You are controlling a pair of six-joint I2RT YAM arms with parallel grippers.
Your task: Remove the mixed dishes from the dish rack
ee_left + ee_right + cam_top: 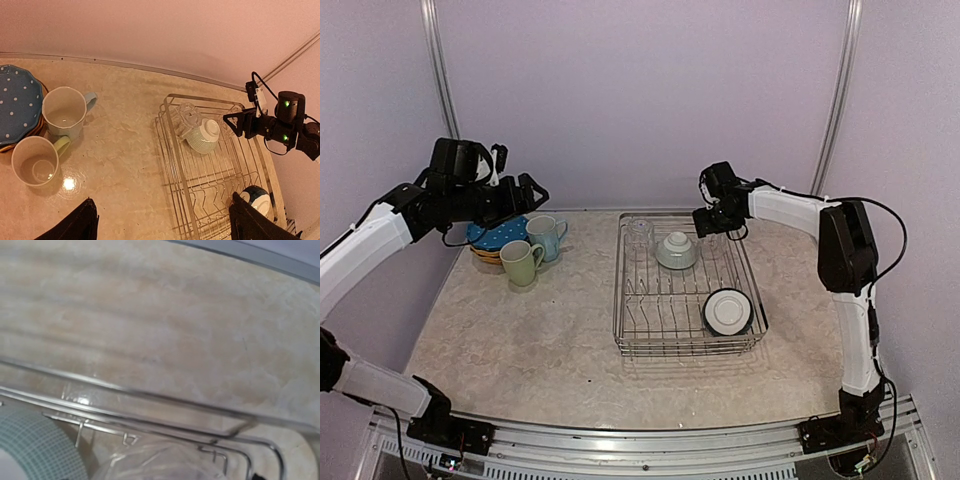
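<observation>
Two bowls [676, 250] [728, 311] sat in the dish rack [650, 300], two mugs [523, 263] [547, 237] on the bench [520, 340].
Left claw [528, 192] hung spread; the right claw [720, 222] was partly spread.

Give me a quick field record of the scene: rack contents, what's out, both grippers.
dish rack: table centre, partly unloaded
in rack: inverted bowl, clear glass, second glass, second bowl at near right corner
out, left of rack: blue dotted plate on orange plates, light blue mug, green mug
left gripper: open, empty, above the mugs
right gripper: over second glass, rack's far right; grip unclear
</observation>
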